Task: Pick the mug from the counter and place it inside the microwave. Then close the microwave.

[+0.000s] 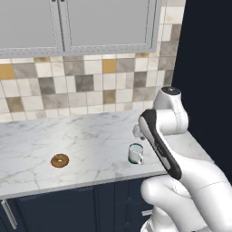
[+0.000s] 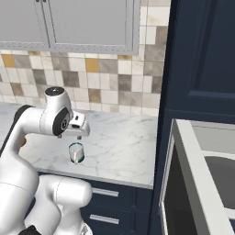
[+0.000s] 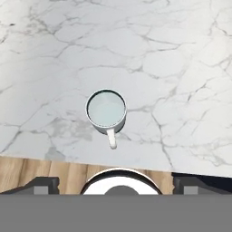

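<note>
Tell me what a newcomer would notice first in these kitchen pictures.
The white arm bends over the marble counter, its gripper hanging just above a small white mug near the counter's front edge. A brown glazed donut lies alone further left along the counter. At the right, the microwave stands open, its door swung out.

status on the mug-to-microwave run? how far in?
Done: nothing yet. The mug stands upright on the counter near its front edge, ungrasped. In hand: the claw hangs above the mug, fingers spread wide, clear of it. Left: grasp the mug, carry it to the microwave, whose door stands open, place it inside, close the door.
</note>
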